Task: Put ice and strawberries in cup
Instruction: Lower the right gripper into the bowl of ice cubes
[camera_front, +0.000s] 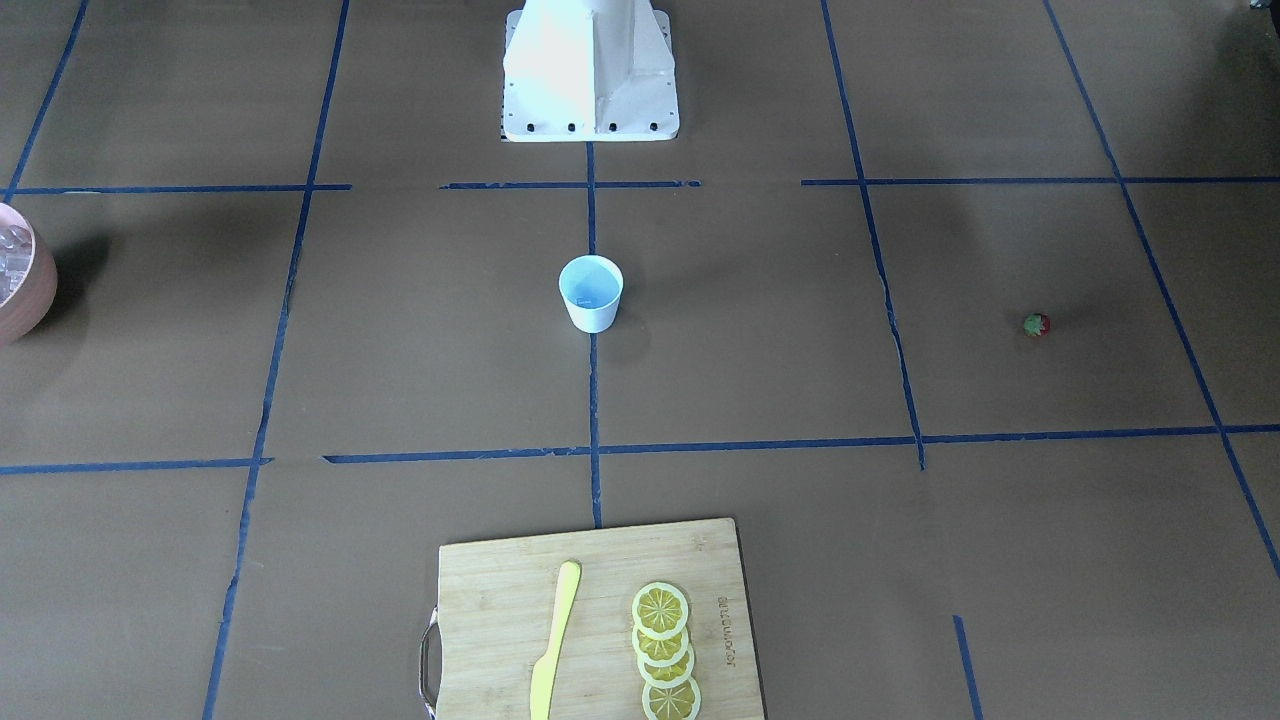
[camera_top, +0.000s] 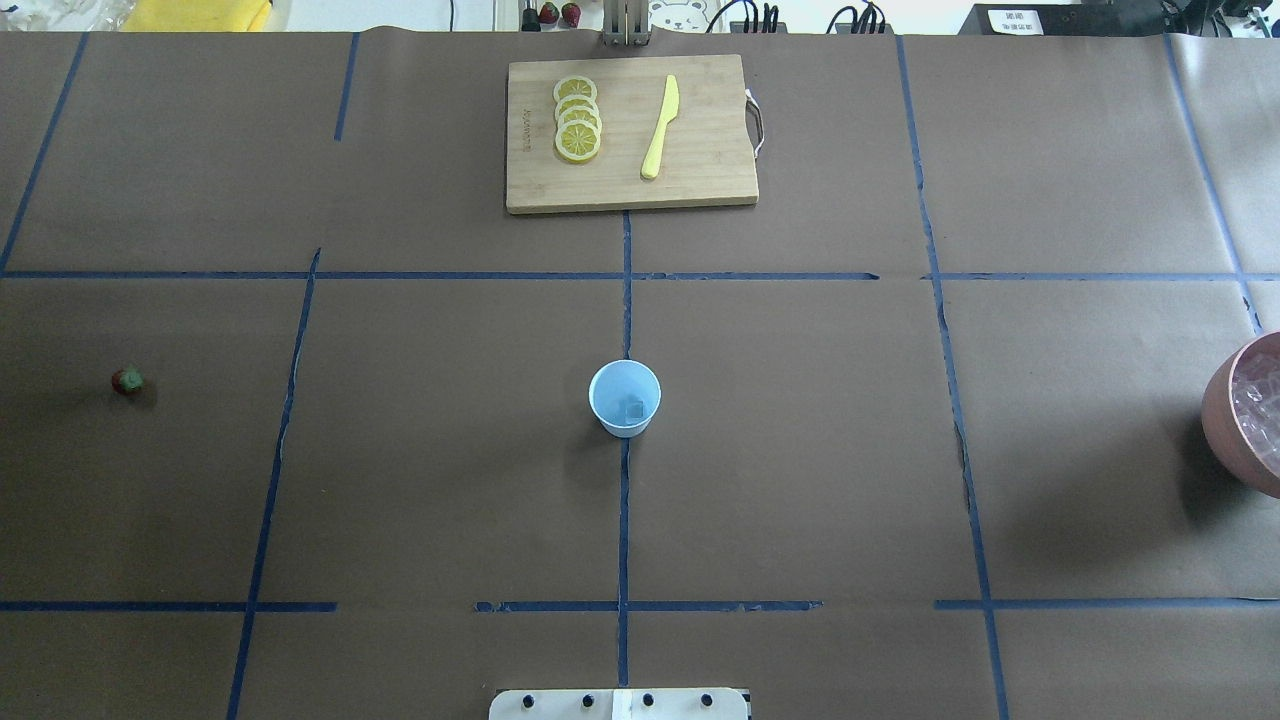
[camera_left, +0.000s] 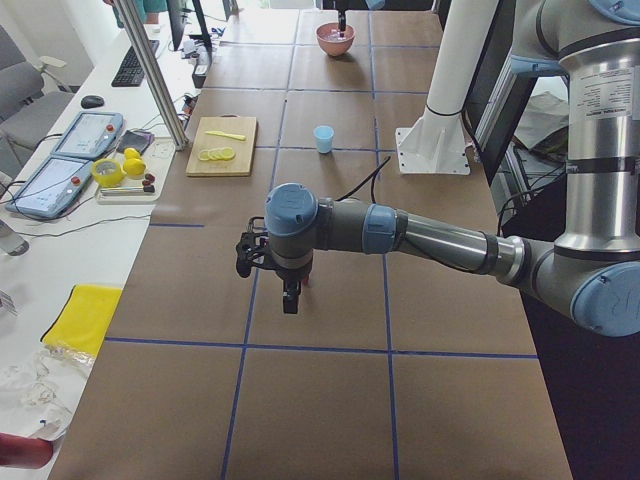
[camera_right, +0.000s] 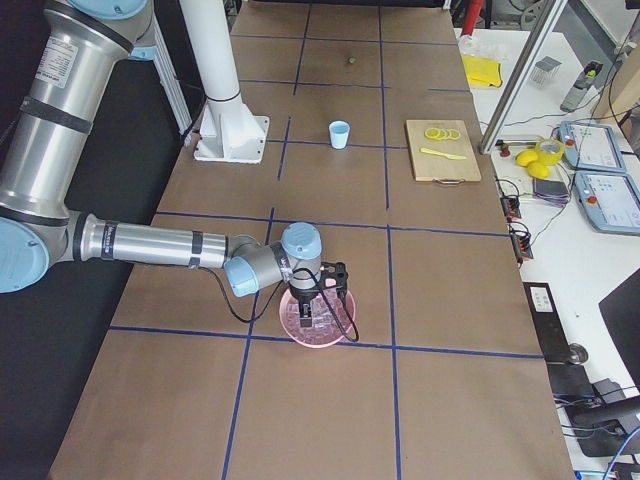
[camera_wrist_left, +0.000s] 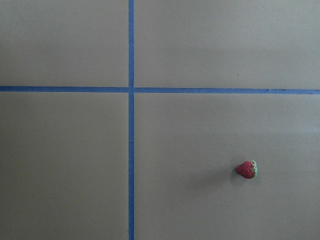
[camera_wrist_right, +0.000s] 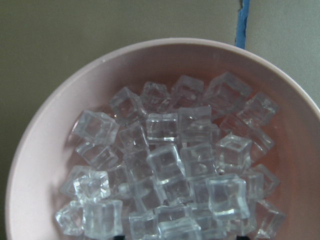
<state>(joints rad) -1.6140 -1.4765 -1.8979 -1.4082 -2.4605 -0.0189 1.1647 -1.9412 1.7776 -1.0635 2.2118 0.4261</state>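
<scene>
Glassy clear ice (camera_wrist_right: 165, 170), matt pink bowl (camera_wrist_right: 45, 150), bamboo-grained board (camera_top: 630, 135).

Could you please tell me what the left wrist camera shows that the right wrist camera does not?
Only the left wrist view shows the strawberry, lying alone. Only the right wrist view shows the pink bowl heaped with ice. Both show the brown table and blue tape.
</scene>
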